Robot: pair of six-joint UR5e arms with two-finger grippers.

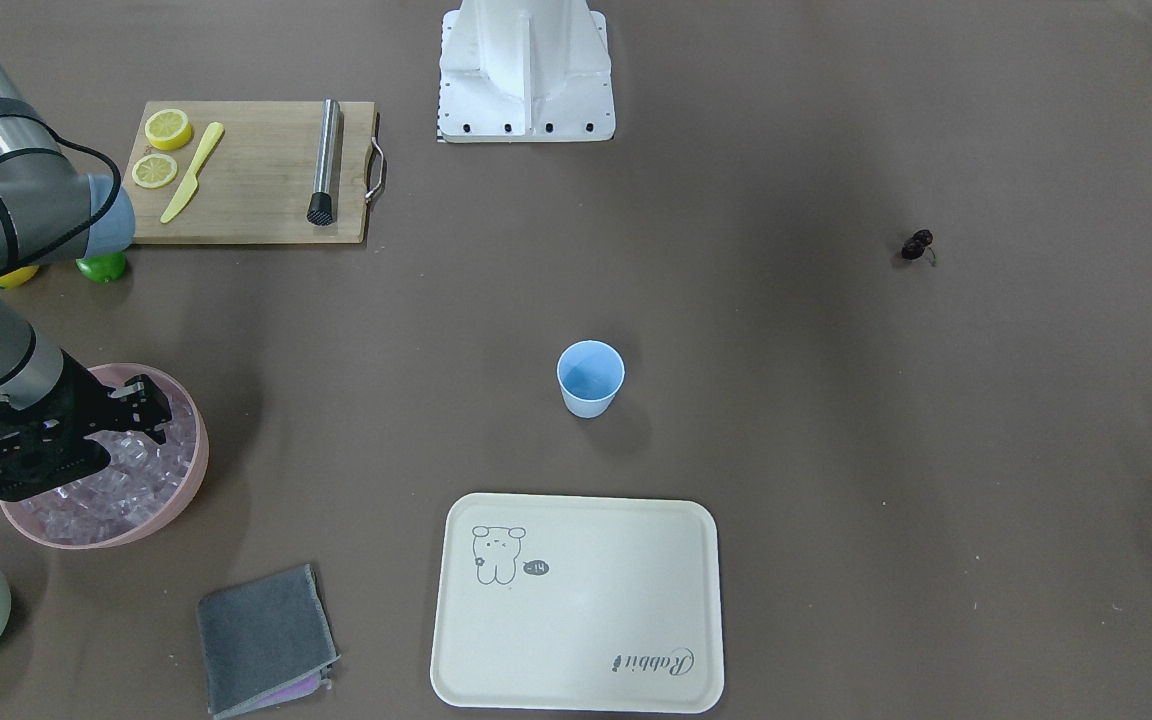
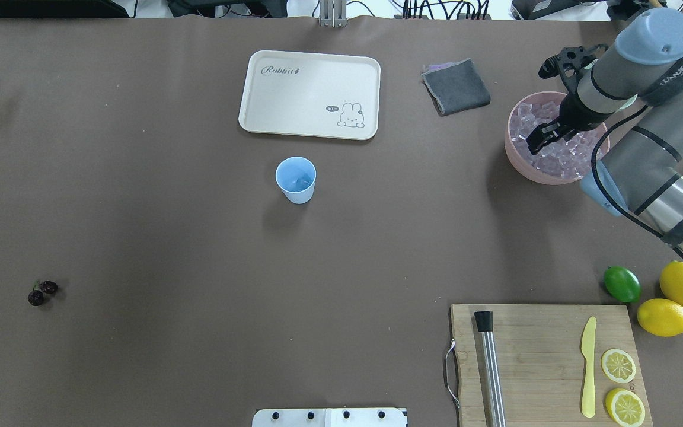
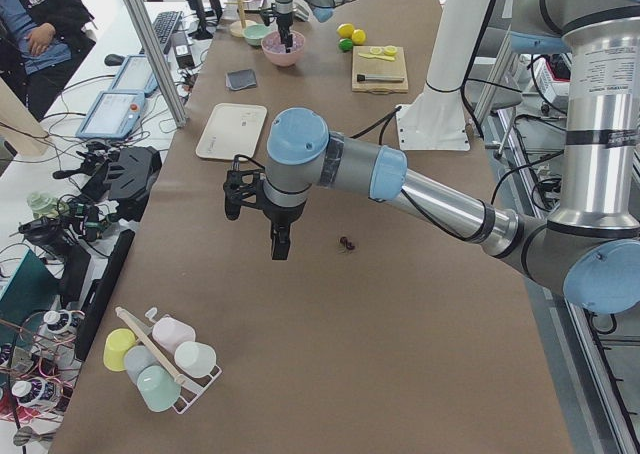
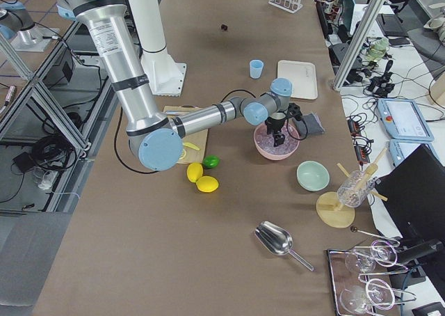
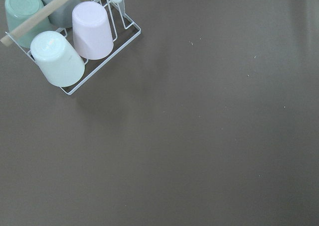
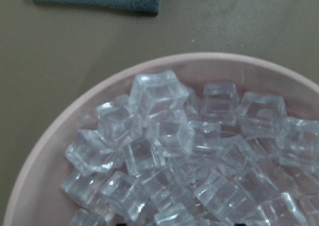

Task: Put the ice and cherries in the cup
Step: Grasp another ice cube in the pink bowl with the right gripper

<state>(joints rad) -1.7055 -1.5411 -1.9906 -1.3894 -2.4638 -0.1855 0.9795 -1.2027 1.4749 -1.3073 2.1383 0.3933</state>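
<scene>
Holding R gripper (image 2: pixel 537 140) low over ice (image 6: pixel 169 136) in pink bowl (image 2: pixel 516 161), fingers spread wide. Hanging L gripper (image 3: pixel 280 246) above table (image 2: pixel 377 249) nr cherries (image 2: pixel 42 292), finger gap: wide open. Standing upright mid-table: cup (image 2: pixel 296 178), well apart from both.

Bright, even overhead light — soft shadow beside the cup (image 1: pixel 590 380), close ice (image 6: pixel 164 131) slightly blurred.

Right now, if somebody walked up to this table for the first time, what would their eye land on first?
Probably the right arm's fingers down over the pink bowl heaped with ice, at the far right of the overhead view. Next would be the light-blue cup standing alone mid-table. The tiny dark cherries lie off by themselves on the left side.
</scene>
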